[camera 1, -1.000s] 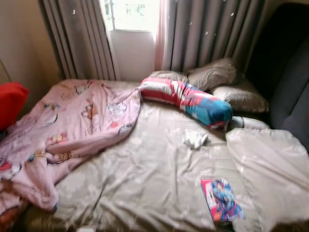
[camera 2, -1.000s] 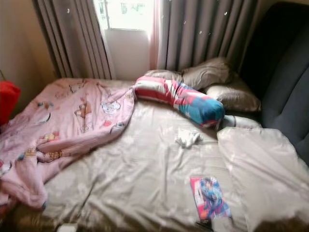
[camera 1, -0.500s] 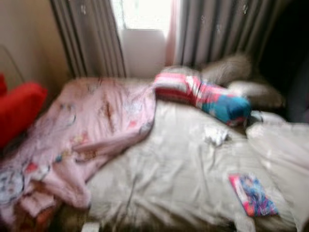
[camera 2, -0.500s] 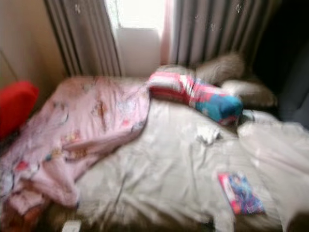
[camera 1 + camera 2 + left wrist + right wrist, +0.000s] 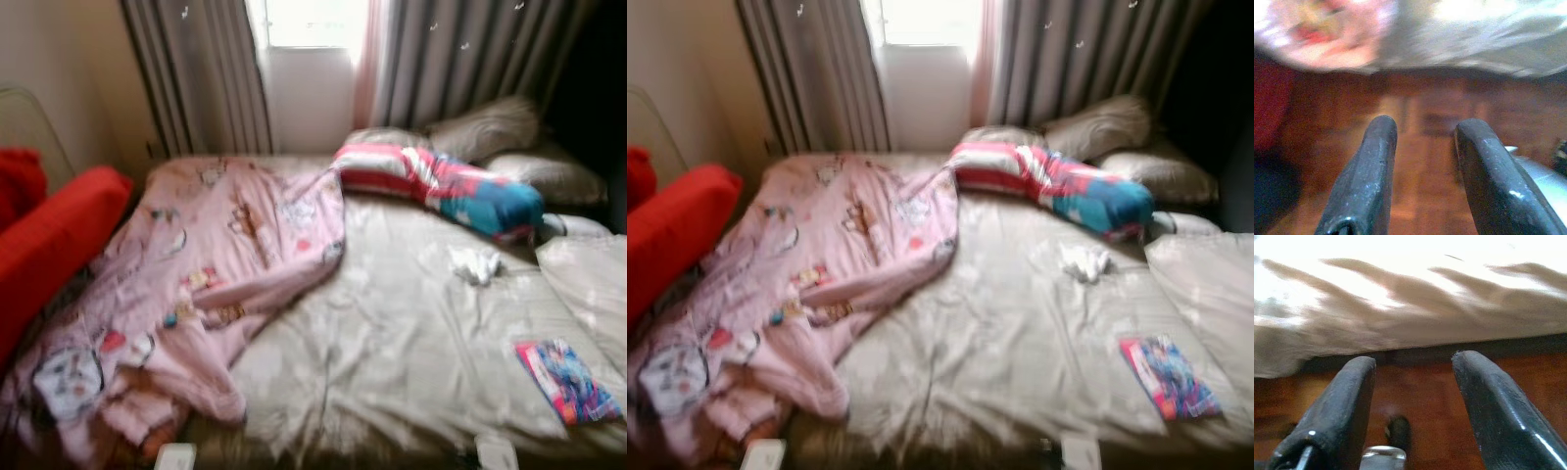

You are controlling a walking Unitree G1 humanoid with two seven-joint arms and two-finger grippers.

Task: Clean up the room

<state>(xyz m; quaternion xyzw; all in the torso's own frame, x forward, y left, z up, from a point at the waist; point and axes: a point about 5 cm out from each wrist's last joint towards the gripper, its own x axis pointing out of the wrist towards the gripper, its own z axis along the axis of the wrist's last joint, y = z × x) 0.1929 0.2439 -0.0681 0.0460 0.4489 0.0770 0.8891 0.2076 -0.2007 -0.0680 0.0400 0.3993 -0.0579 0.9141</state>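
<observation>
Left wrist view showed the left gripper (image 5: 1422,147) hanging low over the wooden floor (image 5: 1420,127), fingers (image 5: 1374,161) spread apart and empty; the right gripper (image 5: 1413,377) hung likewise beside the bed's near edge, its fingers (image 5: 1484,396) also parted, holding nothing. On the bed (image 5: 392,333), a colourful book (image 5: 566,380) lay near the near right corner. A pink blanket (image 5: 206,274) sprawled over the left side, spilling off the near left corner. Farther in, a small white cloth (image 5: 475,264) sat crumpled, then a striped bolster (image 5: 441,188), with grey pillows (image 5: 490,127) at the far edge beneath the curtains (image 5: 196,78).
</observation>
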